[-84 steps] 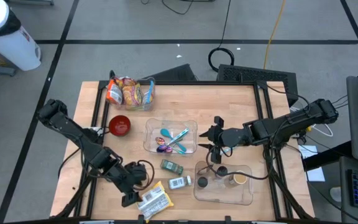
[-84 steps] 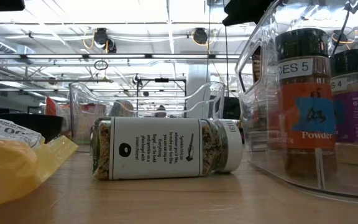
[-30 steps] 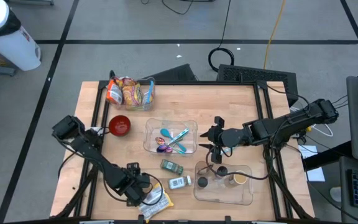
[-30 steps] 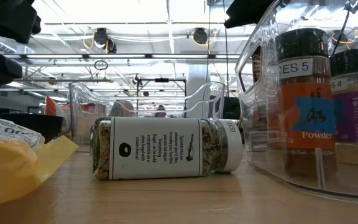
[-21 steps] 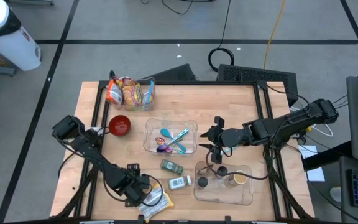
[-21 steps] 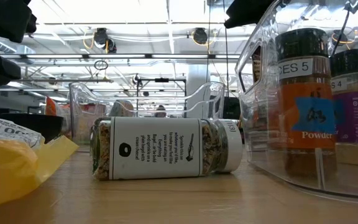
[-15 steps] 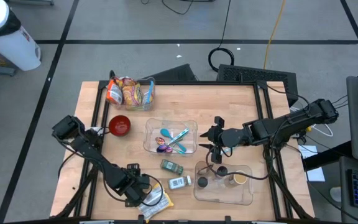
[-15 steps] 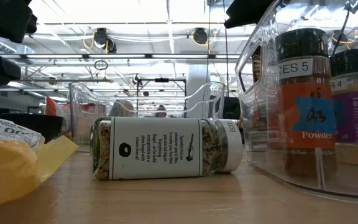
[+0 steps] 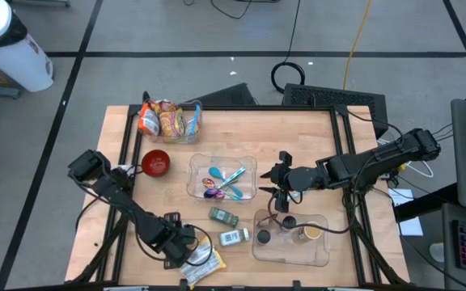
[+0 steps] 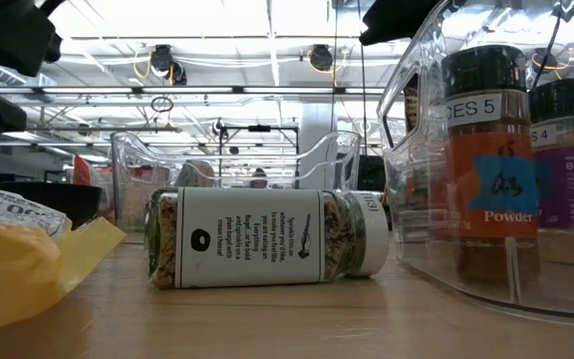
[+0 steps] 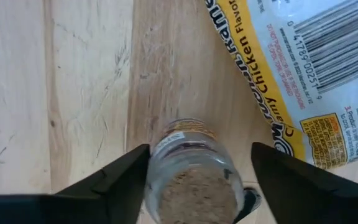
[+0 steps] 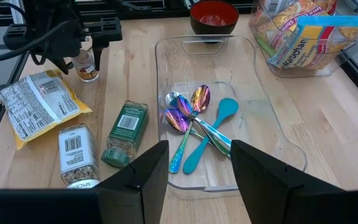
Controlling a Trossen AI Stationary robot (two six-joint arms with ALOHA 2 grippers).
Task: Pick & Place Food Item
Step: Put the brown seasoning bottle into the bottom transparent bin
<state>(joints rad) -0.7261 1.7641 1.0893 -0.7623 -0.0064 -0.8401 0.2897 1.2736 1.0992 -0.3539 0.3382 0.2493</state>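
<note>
High view: a wooden table (image 9: 298, 145). The left gripper (image 9: 183, 242) is low near the front edge, left of centre, just beside a yellow noodle packet (image 9: 203, 263). The right gripper (image 9: 279, 179) hovers right of centre, between a clear tray of spoons (image 9: 222, 179) and a clear bin of spice jars (image 9: 292, 239) at the front right. Two more jars lie on the table between them.

Low view: a labelled jar (image 10: 267, 239) lies on its side beside the bin; only the right gripper's fingertips show here, at the top edge.

Left wrist view: the left gripper's fingers (image 11: 118, 177) stand apart on either side of a small upright spice jar (image 11: 191, 174), close to its glass but not clearly pressing it (the grasp looks unfinished).

Right wrist view: the right gripper's fingers (image 12: 143, 171) are parted with nothing between them, above the spoon tray.

The pick looks barely begun: lifting and placing remain, and the destination is unclear.
</note>
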